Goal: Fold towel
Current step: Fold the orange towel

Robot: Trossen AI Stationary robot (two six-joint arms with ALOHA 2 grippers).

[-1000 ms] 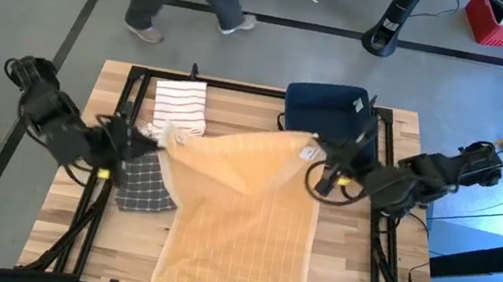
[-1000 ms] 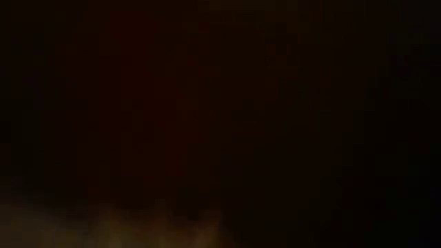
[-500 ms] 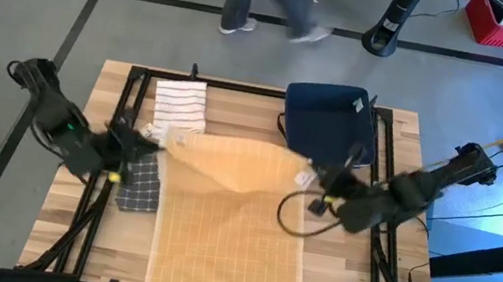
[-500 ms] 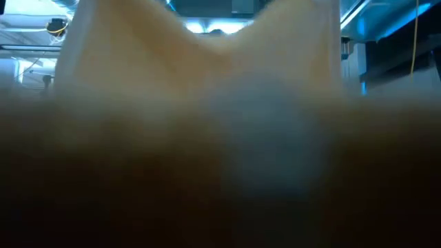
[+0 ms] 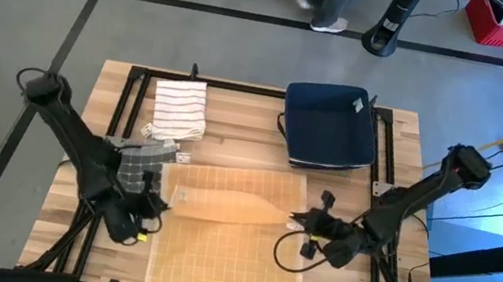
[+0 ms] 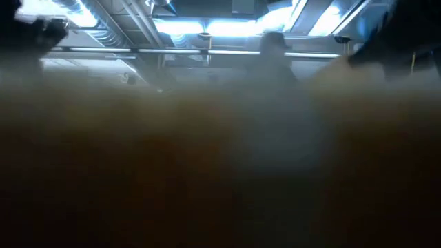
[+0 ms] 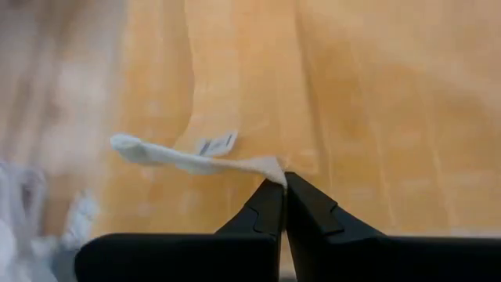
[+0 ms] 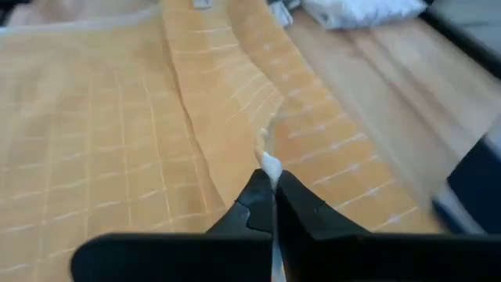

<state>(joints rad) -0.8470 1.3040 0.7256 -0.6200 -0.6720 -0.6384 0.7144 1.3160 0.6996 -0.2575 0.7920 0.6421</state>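
Both pincers pinch the orange checked towel (image 5: pixel 227 233), seemingly part-folded.

Orange towel (image 5: pixel 232 234) (thin white grid), navy bin (image 5: pixel 329 125), striped white cloth (image 5: pixel 181 107)

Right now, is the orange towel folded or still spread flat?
Partly folded. The orange towel has its far edge doubled toward the front, each corner pinched by the left claw and right claw.

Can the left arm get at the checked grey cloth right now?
Probably not yet. The left gripper is shut on the orange towel corner, so it is occupied. The grey checked cloth lies uncovered beside that arm, so nothing blocks it once the towel is let go.
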